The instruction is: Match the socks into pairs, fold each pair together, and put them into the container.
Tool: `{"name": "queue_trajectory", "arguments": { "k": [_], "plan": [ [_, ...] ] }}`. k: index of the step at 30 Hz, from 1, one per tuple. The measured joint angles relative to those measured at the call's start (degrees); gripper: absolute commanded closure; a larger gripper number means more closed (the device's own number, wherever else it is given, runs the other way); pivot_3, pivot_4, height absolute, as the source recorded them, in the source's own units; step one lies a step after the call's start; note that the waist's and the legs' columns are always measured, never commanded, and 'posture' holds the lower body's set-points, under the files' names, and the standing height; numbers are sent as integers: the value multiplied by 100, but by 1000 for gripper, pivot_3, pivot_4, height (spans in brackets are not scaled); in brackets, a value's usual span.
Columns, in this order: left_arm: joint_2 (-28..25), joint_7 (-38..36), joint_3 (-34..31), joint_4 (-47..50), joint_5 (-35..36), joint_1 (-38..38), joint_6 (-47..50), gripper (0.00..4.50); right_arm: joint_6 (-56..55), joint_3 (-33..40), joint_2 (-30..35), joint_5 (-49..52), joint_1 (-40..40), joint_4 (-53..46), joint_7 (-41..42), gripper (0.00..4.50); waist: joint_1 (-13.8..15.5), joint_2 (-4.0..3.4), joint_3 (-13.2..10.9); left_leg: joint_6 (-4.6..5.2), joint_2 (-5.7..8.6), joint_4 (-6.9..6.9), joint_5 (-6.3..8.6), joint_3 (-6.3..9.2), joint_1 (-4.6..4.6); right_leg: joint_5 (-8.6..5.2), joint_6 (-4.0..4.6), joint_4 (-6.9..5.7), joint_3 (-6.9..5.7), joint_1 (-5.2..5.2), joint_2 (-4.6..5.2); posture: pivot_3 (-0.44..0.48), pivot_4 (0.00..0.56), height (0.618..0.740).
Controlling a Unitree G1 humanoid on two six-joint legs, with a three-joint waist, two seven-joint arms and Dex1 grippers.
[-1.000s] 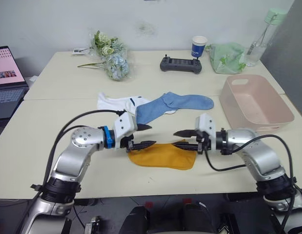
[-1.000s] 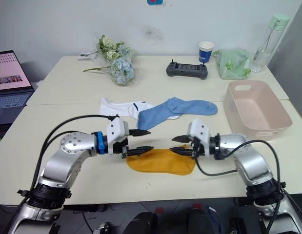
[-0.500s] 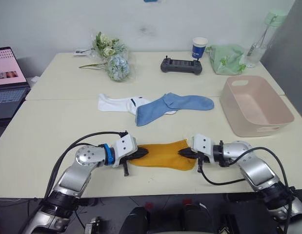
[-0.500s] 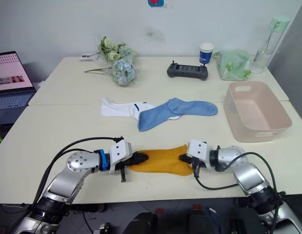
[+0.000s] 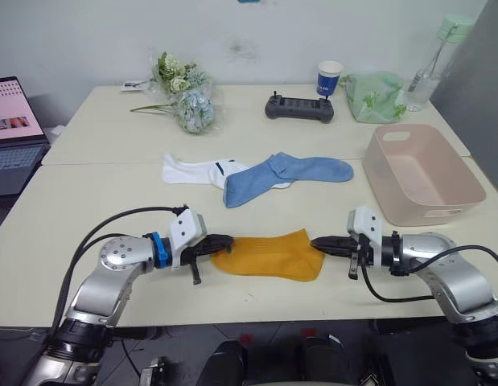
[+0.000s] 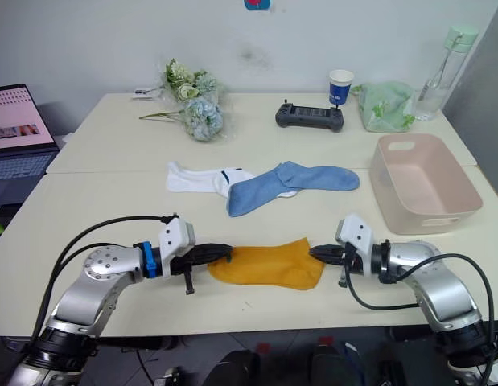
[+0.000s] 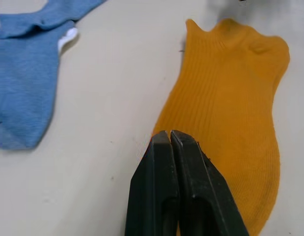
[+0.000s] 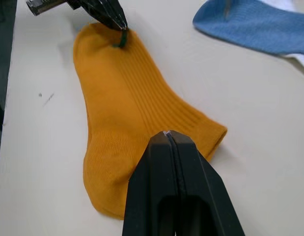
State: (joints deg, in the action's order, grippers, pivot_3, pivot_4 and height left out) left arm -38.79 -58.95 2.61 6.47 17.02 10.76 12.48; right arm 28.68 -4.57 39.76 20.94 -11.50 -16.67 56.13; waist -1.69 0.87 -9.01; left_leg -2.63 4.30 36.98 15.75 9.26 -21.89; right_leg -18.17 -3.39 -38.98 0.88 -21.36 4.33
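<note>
A mustard-yellow sock [image 5: 269,256] lies flat near the table's front edge, between my two grippers. My left gripper [image 5: 226,240] is shut, its tips at the sock's left end [image 7: 225,113]. At the cuff end of the sock [image 8: 127,113], my right gripper [image 5: 315,240] is shut too. No cloth shows between either pair of fingers. Farther back, a light blue sock [image 5: 289,173] partly overlaps a white sock [image 5: 188,170]. The pale pink container [image 5: 425,211] stands at the right and holds nothing.
Along the back of the table are a flower bunch [image 5: 184,92], a black controller [image 5: 298,106], a blue-and-white paper cup [image 5: 329,78], a pale green bag [image 5: 373,96] and a bottle [image 5: 432,68]. A laptop [image 5: 11,133] sits at the far left.
From open and raised above the yellow sock, both grippers came down onto its ends, shut, and slid outward to its two edges. The sock has stayed flat in place.
</note>
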Motion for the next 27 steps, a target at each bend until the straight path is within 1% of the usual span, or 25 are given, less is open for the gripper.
{"name": "queue_trajectory", "arguments": {
  "k": [4,9,12,13,14,16,22,23,24,27],
  "plan": [
    [-39,99,-209,446,123,-156,222,4500,510,141,65,60,279,-125,-267,2492,1,0,0,0,0,-2,0,-2,0,0,0,1,3,-1,1,0,150,740],
    [-60,147,-207,908,183,-397,386,4500,660,-94,5,-203,436,-158,-643,736,-11,-1,0,1,-2,-2,0,-4,2,0,0,-2,5,-1,0,0,150,740],
    [-53,233,-201,1013,181,-426,441,4500,702,-252,-95,-232,435,-158,-711,736,-3,-1,0,1,0,-2,0,-5,1,0,0,-1,4,0,0,0,150,740],
    [-51,263,-196,1035,181,-446,451,4500,687,-322,-97,-275,433,-162,-736,1033,-2,-1,0,1,0,-2,0,-5,1,0,0,0,4,0,0,0,150,740],
    [-49,286,-191,1053,180,-454,457,4500,676,-343,-96,-304,424,-165,-747,1182,-2,0,0,1,0,-2,0,-6,2,0,0,1,4,0,0,0,150,740],
    [-46,327,-188,1116,179,-480,456,4500,628,-397,-84,-395,418,-173,-746,1741,-2,-1,0,1,-1,-2,0,-4,2,0,0,1,3,0,0,0,150,740],
    [-56,321,-185,1139,182,-550,463,4500,346,-592,-13,-495,462,-182,-606,3856,-2,0,0,1,-1,-2,0,-5,3,0,0,1,3,2,-1,0,150,740],
    [-67,309,-184,1149,184,-550,466,4500,291,-594,1,-495,471,-160,-551,4321,-2,-1,0,1,-1,-2,0,-4,3,0,0,1,3,2,-1,0,150,740],
    [-79,300,-182,1161,185,-550,470,4500,246,-594,22,-492,470,-133,-494,4478,-2,0,0,1,-1,-2,1,-5,3,0,0,1,3,3,-1,0,150,740],
    [-109,195,-118,1245,231,-498,574,4500,83,-559,150,-412,416,77,-267,4478,1,-1,0,1,0,-1,1,-6,4,0,0,1,2,5,-1,0,150,740]
  ]
}}
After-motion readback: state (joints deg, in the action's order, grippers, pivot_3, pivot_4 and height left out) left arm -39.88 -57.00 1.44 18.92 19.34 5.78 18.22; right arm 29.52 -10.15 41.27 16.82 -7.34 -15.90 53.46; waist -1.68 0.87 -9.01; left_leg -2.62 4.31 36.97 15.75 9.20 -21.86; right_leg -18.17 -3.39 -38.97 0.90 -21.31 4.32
